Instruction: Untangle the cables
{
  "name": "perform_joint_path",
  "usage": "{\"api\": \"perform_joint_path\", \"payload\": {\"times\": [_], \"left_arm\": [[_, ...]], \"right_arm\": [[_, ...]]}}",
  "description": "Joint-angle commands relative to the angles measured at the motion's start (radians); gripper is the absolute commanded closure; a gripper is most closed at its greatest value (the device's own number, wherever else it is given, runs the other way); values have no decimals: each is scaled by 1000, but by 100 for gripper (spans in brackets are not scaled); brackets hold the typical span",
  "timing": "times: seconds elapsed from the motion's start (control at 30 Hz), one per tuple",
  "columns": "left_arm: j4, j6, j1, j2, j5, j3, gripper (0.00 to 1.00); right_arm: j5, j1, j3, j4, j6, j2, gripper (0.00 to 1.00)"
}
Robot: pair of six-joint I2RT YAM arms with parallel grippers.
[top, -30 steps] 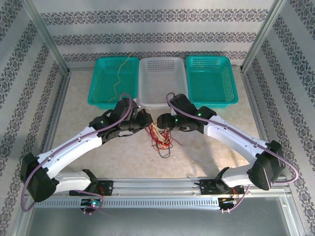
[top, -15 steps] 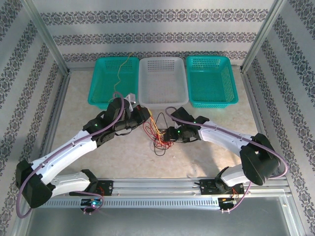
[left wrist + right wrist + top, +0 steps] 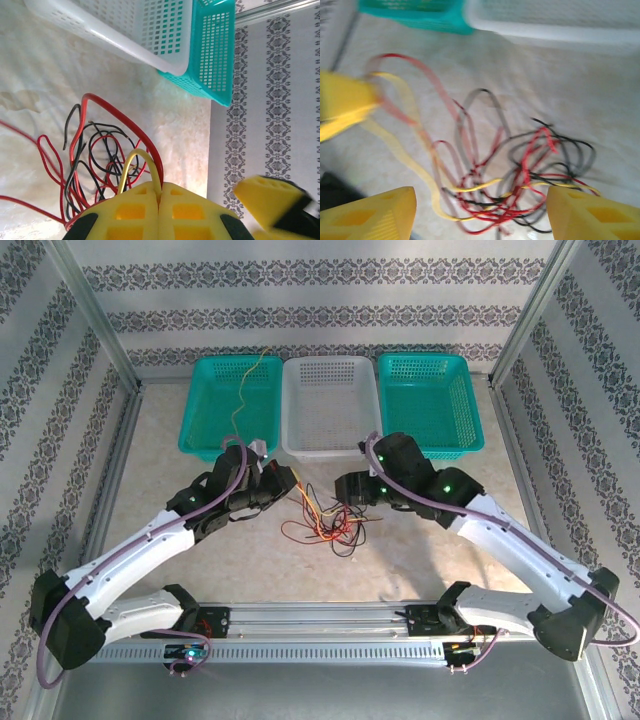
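Beige table (image 3: 160,475): three baskets (image 3: 330,452), tangled cables (image 3: 325,522).

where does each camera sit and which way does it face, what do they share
Top external: fixed above and behind the bases, facing down at the table; both arms show, left gripper and right gripper flanking the cables.
Left wrist: on the left arm, facing past its shut fingers, pinching a yellow cable, toward the white basket.
Right wrist: facing down between its open fingers.
Shared: all see the cables.
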Motion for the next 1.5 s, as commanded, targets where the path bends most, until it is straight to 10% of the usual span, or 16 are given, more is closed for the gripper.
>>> {"api": "perform_joint_path", "payload": {"times": [0.0,0.67,1.0,1.13,1.23,1.47], "left_arm": [[41,-18,15,3,25,8,100],[6,-19,37,-30,72,9,100],[-16,-3,48,-37,70,-16,100],[-59,5,60,-57,16,-56,66],[-31,-9,80,-75,-14,-112,59],[60,-23,116,-46,-26,-211,78]], "right_arm": [[-19,78,39,22,-78,26,32],[11,182,102,136,-112,259,52],[17,180,159,117,-151,337,100],[-8,180,166,105,-157,278,100],[4,180,176,79,-167,224,100],[-23,143,222,65,-135,150,100]]}}
